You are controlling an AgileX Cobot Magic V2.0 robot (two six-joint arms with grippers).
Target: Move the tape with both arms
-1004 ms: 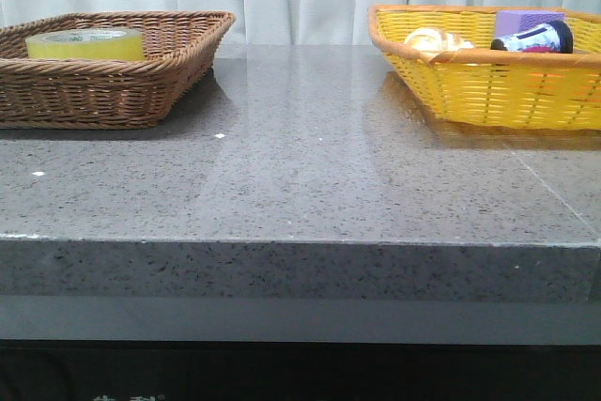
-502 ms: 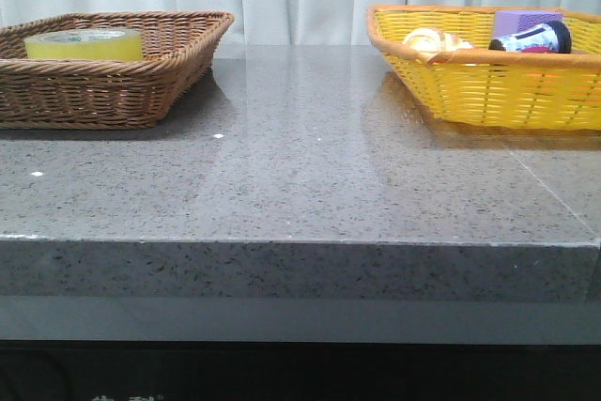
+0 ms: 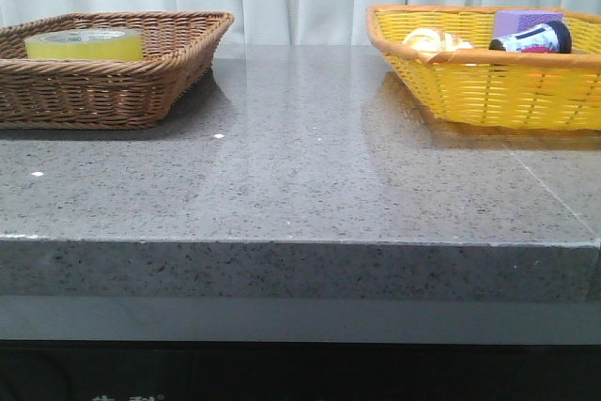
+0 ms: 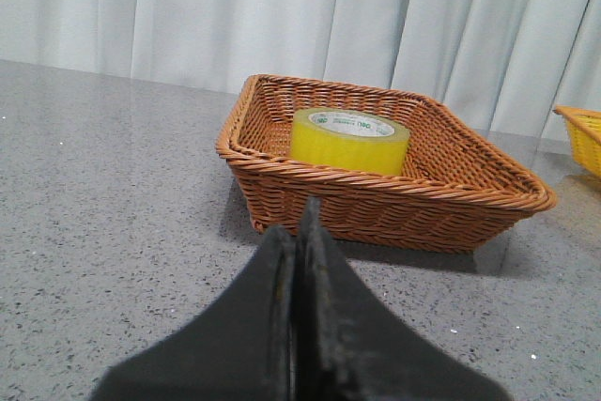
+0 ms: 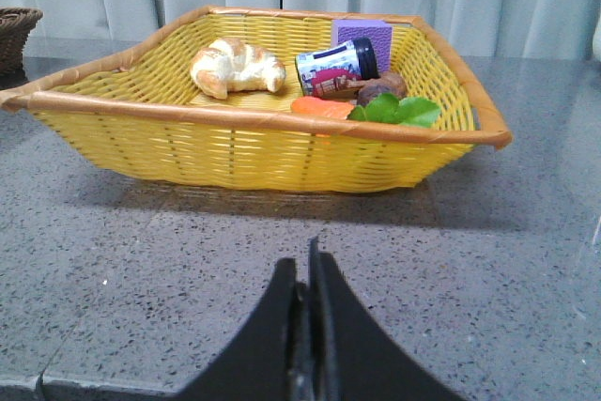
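Grey speckled stone makes up the worktop [image 3: 300,176], which carries a brown wicker basket [image 3: 188,53] on the robot's left and a yellow woven basket [image 3: 488,91] on its right, the two well apart. The tape [image 4: 349,140] lies flat inside the brown basket, its white core ring facing up.

The yellow basket holds a croissant [image 5: 237,66], a purple block [image 5: 362,37], a black-capped tube [image 5: 336,66] and a few other small items.

By my judgement the task has not properly begun: the tape is untouched and no arm shows in the front view. The opening step, the left arm's reach to the tape, has yet to start.

The left tool [image 4: 300,232] has its jaws pressed together, holding nothing, and hangs above the worktop short of the brown basket's near wall. The right tool [image 5: 305,274] is likewise closed and empty, facing the yellow basket.

The next move would call for the left tool to spread its jaws, clear the basket rim and come down over the roll.
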